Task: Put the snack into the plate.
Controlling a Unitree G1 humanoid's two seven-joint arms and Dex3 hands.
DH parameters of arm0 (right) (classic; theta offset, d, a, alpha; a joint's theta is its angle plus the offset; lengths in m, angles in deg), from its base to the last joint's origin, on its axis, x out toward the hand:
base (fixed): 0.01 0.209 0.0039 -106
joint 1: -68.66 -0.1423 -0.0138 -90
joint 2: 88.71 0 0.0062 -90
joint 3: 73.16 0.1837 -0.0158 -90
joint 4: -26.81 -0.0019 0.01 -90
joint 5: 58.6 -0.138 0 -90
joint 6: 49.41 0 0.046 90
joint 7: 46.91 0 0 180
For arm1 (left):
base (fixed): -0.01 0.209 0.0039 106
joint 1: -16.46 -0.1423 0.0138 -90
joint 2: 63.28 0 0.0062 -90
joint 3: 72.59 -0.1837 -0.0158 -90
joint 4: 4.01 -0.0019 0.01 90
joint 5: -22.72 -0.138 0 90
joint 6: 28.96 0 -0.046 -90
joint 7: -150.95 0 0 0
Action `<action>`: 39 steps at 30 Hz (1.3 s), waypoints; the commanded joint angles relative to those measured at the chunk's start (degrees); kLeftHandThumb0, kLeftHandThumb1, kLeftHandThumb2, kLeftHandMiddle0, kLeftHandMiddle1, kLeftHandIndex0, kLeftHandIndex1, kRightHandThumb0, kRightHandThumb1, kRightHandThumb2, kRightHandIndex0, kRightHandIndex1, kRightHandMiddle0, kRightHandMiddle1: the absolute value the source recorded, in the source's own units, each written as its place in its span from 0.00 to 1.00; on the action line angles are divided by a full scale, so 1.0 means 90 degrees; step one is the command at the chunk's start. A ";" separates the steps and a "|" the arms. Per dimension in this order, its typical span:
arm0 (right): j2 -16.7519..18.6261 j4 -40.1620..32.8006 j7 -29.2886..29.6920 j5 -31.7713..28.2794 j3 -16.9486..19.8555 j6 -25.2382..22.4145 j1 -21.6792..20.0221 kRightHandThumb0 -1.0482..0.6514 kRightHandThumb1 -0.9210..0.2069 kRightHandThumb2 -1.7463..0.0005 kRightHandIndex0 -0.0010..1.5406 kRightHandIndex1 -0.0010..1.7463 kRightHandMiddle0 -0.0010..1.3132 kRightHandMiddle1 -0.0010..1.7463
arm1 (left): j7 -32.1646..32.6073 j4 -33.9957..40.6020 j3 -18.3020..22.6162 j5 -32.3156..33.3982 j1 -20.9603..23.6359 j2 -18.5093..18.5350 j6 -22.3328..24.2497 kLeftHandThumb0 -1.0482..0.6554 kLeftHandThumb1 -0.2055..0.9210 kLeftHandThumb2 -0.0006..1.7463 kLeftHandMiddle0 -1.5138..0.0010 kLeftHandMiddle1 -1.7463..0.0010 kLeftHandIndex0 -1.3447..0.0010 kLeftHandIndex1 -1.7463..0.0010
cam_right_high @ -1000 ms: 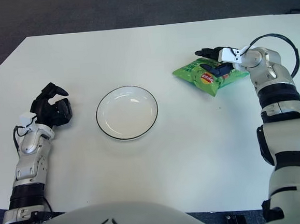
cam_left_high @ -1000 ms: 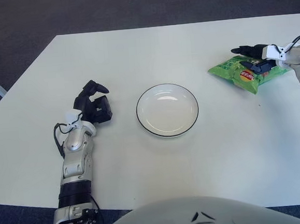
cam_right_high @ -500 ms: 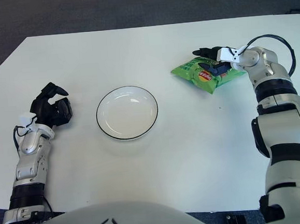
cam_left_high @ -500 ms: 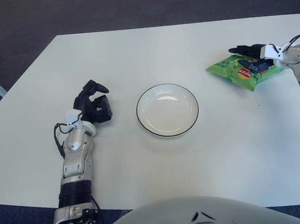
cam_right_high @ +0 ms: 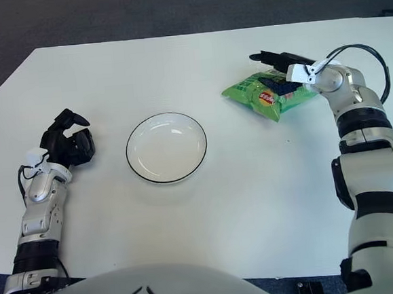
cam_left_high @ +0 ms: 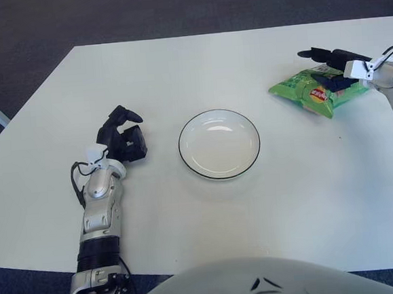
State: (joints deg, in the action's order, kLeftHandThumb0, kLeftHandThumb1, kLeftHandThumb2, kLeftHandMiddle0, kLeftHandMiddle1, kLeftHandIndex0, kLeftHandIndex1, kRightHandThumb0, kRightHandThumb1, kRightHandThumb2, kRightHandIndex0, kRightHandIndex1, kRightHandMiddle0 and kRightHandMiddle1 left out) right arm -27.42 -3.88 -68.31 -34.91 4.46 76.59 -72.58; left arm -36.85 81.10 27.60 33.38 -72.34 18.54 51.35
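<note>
Change: the snack bag [cam_left_high: 316, 91] has shifted slightly toward the far side and left under the right hand [cam_left_high: 335, 69]; the plate and left hand have not moved.
Surface [cam_left_high: 209, 221]: white, carrying everything.
Plate [cam_left_high: 219, 144]: white with a dark rim, mid-surface, holding nothing, well apart from the bag.
Snack bag: green, crinkled, at the far right, lying flat.
Handling: likely light, soft, slick foil with brittle contents; a gentle pinch across the puffed middle or the near edge seems safest, as squeezing would crush it.
Right hand: one finger stretched above the bag, others on its top; not closed around it.
Left hand [cam_left_high: 120, 137]: left of the plate, fingers curled, holding nothing.
</note>
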 commanded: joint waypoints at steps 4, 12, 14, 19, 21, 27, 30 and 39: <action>-0.0229 -0.0711 0.0360 -0.0349 0.0438 0.0689 0.0137 0.24 0.00 0.57 0.11 0.34 0.00 0.39 | -0.0029 -0.0887 -0.0130 0.0088 -0.0869 -0.0560 -0.0095 0.33 0.45 0.77 0.25 0.00 0.54 0.00; -0.0306 -0.0989 0.0429 -0.0327 0.0616 0.0519 0.0259 0.24 0.02 0.63 0.11 0.40 0.00 0.51 | -0.0052 -0.0950 -0.0131 0.0080 -0.0821 -0.0509 -0.0061 0.33 0.44 0.77 0.22 0.00 0.53 0.00; -0.0372 -0.1110 0.0463 -0.0225 0.0599 0.0499 0.0280 0.23 0.02 0.64 0.11 0.40 0.00 0.52 | -0.0042 -0.0943 -0.0133 0.0078 -0.0820 -0.0511 -0.0038 0.33 0.44 0.77 0.22 0.00 0.53 0.00; -0.0692 -0.1603 0.0596 0.0266 0.0467 0.0491 0.0310 0.20 0.01 0.68 0.06 0.37 0.00 0.53 | 0.0003 -0.0941 -0.0130 0.0048 -0.0813 -0.0505 -0.0002 0.33 0.43 0.78 0.22 0.00 0.52 0.00; -0.0774 -0.1735 0.0593 0.0360 0.0463 0.0479 0.0314 0.19 0.00 0.69 0.06 0.36 0.00 0.53 | 0.0009 -0.0946 -0.0132 0.0040 -0.0811 -0.0504 -0.0003 0.33 0.43 0.78 0.22 0.00 0.52 0.00; -0.0997 -0.1933 0.0540 0.0581 0.0421 0.0487 0.0269 0.17 0.00 0.71 0.05 0.34 0.00 0.53 | 0.0004 -0.0999 -0.0120 0.0043 -0.0796 -0.0505 -0.0036 0.33 0.45 0.77 0.23 0.00 0.53 0.00; -0.1068 -0.1966 0.0497 0.0661 0.0388 0.0474 0.0238 0.14 0.00 0.73 0.06 0.32 0.00 0.53 | 0.0000 -0.1004 -0.0120 0.0052 -0.0792 -0.0511 -0.0042 0.33 0.45 0.76 0.23 0.00 0.54 0.00; -0.1357 -0.1734 -0.0214 0.0686 0.0101 0.0598 0.0007 0.07 0.00 0.77 0.01 0.18 0.00 0.36 | 0.0015 -0.0996 -0.0120 0.0064 -0.0781 -0.0533 -0.0034 0.33 0.44 0.77 0.23 0.00 0.53 0.00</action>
State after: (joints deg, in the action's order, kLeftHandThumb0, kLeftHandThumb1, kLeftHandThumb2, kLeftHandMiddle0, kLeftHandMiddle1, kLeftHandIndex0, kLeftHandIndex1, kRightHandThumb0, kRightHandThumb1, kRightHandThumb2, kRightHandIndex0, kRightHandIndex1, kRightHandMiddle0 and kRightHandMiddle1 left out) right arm -38.36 -20.03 -67.33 -29.69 6.68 81.48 -70.74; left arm -36.91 79.09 27.68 33.49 -71.68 18.61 51.13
